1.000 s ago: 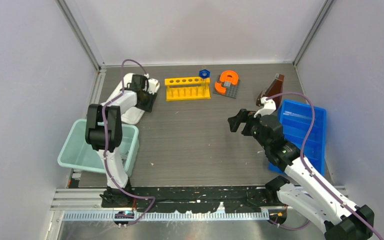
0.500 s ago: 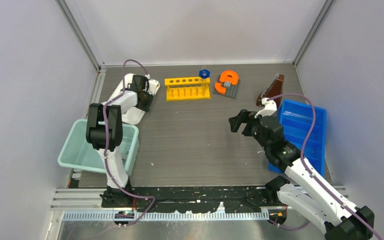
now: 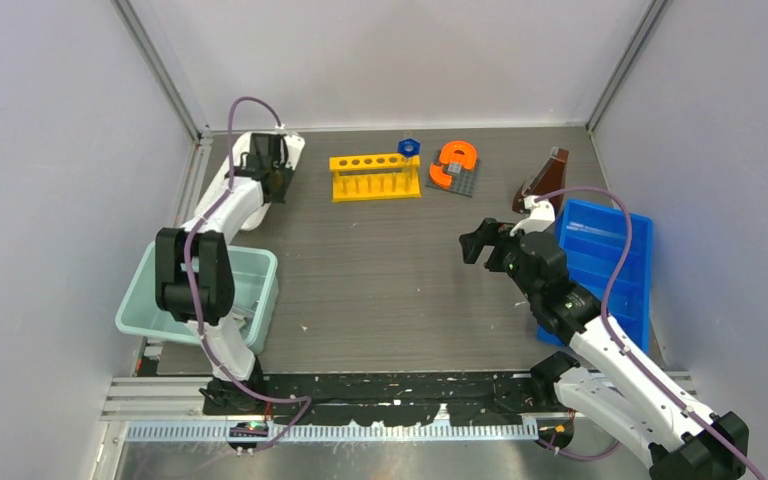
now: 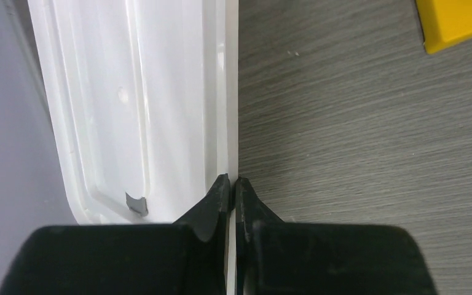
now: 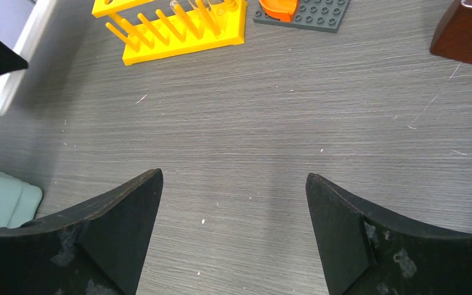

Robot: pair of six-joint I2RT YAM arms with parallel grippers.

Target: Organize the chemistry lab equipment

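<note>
My left gripper (image 4: 233, 179) is shut on the thin edge of a white plastic lid (image 4: 160, 104), at the table's far left in the top view (image 3: 278, 180). My right gripper (image 5: 233, 178) is open and empty above bare table, right of centre in the top view (image 3: 480, 243). The yellow six-hole rack (image 3: 375, 175) stands at the back with a clear rod (image 5: 196, 9) in it. The small blue hexagonal piece (image 3: 409, 147) sits on top of its right end. The brown cone-shaped flask (image 3: 545, 180) stands at the back right. The tongs and white triangle are out of view.
An orange horseshoe piece on a grey base (image 3: 454, 165) sits right of the rack. A teal bin (image 3: 175, 300) stands at the near left. A blue bin (image 3: 600, 250) stands at the right, beside my right arm. Walls close in the back and sides.
My left arm has swung up and back, carrying the white lid toward the far left corner. The right arm has barely moved.
</note>
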